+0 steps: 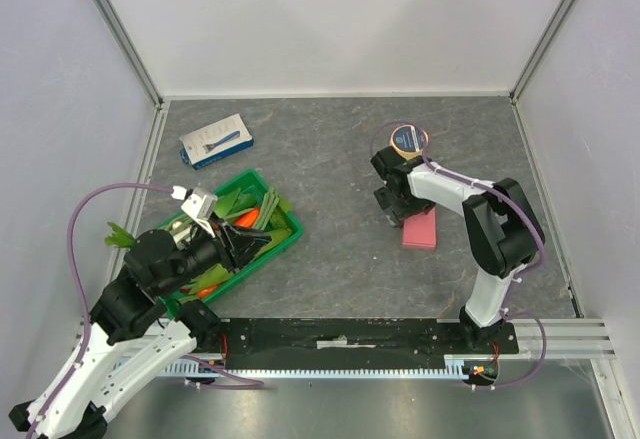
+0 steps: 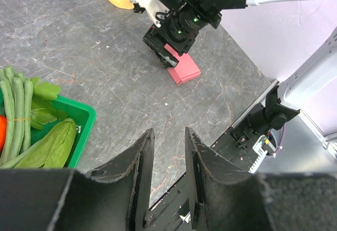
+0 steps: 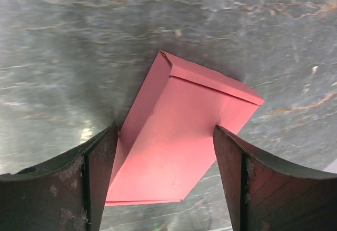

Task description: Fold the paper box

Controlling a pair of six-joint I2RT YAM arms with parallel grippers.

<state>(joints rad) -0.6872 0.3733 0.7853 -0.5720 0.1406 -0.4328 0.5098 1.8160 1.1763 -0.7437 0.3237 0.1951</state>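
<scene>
Two arms share the job, but only one is busy. The right gripper (image 3: pixel 164 157) hangs low over the paper box (image 3: pixel 184 115). Its jaws are wide apart, one on each long side of the box. They are very close to the pink card, but I cannot tell if they press it. I think they stand this way so they can pinch the sides and keep the box from sliding.

The box lies flat on the gray tabletop (image 1: pixel 330 159), on the right side, just below a roll of tape (image 1: pixel 408 139). It already looks like a small long box, and the far end flap is folded down. The near end is hard to see, so maybe a flap there needs tucking in.

The left gripper (image 2: pixel 167 136) waits well away, up above the green crate (image 2: pixel 87 118) of vegetables. Its jaws are part way open and hold nothing. It points toward the box, maybe so it can come and help. A blue-and-white package (image 1: pixel 215 141) lies at the back, far from the right arm.
</scene>
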